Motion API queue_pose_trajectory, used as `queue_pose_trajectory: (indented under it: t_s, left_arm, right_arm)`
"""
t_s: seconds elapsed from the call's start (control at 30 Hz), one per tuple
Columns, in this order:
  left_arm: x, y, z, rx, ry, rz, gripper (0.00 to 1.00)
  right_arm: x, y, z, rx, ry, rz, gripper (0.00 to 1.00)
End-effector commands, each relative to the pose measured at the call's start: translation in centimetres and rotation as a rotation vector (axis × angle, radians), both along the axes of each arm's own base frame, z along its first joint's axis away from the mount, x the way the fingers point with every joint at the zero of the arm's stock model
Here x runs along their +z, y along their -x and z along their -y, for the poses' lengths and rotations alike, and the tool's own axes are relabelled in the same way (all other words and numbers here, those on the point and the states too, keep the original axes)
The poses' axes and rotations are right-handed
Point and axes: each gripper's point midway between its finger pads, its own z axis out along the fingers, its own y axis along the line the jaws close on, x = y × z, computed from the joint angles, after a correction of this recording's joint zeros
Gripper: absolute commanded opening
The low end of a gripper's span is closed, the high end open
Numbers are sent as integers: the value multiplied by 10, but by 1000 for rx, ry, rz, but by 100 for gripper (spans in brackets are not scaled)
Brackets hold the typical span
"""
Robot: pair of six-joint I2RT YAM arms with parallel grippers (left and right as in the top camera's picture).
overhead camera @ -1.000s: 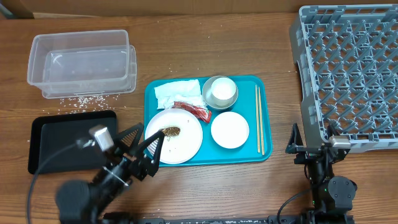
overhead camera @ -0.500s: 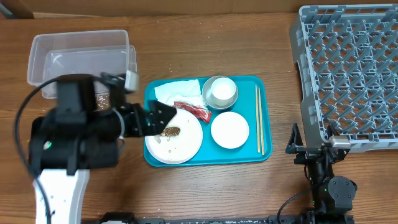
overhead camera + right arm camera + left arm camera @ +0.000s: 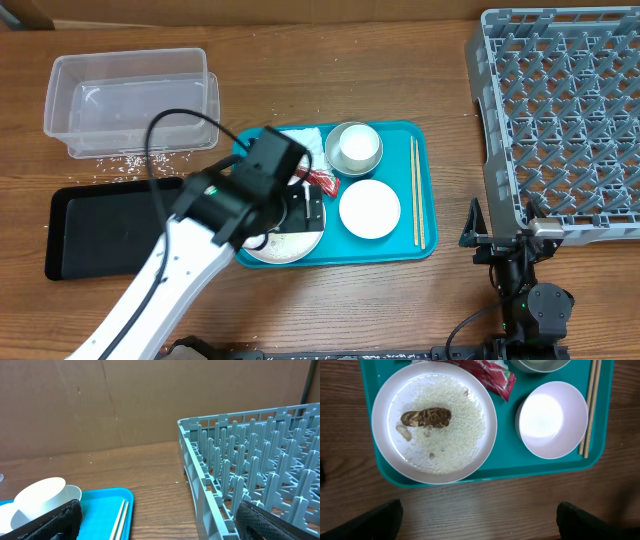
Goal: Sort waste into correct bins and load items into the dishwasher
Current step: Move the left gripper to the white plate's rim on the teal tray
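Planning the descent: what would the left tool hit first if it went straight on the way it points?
Probably the large white plate, or else the teal tray at its near rim; depth is unclear from the wrist view.

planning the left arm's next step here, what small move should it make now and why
Probably lower the left gripper toward the brown food scrap on the large plate. Its jaws are open and empty, the wrist view looks straight down on the plate, and the scrap lies untouched among the rice.
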Motion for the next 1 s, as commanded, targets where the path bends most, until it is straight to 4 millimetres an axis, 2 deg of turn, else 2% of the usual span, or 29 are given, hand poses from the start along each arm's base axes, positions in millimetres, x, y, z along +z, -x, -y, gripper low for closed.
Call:
queue_pose_trajectory:
  t_s: [0.0,0.13,0.17,0.2,0.23,0.33,0.43,0.47,0.57,0.6,0.77,0.83,0.97]
  left_arm:
    - [-15,-14,6,36,-43,-19,100]
    - [-40,-19,22,19,-25,-103,100]
    - [-46,-21,27,15,-16,-119,96]
    - [-51,-25,30,14,-14,-120,82]
    - [-56,-29,34,12,-13,-124,73]
    - [-72,-42,36,20,-43,-116,68]
    - [-85,-53,42,22,-46,-108,56]
    - [-88,-55,44,21,-45,-107,47]
    - [-101,-59,48,39,-53,-123,10]
    - [-107,-58,47,55,-59,-139,4]
    - [-131,-57,47,102,-87,-198,4]
    - [-143,-57,54,112,-84,-215,4]
    - [-148,-60,65,90,-74,-195,4]
  right_arm:
    - [-1,0,2,-12,4,7,100]
    - [-1,0,2,-12,4,7,100]
    - [-1,0,2,-12,4,7,100]
    - [-1,0,2,-12,4,7,100]
    - [-1,0,2,-12,4,7,100]
    - [-1,0,2,-12,4,7,100]
    - [-1,0,2,-12,4,7,100]
    - [-1,0,2,-12,4,7,100]
    - [-1,0,2,-12,4,7,100]
    - [-1,0,2,-12,4,7,100]
    - [-1,0,2,-12,4,7,100]
    - [-1,0,2,-12,4,7,100]
    - [-1,0,2,-12,4,7,100]
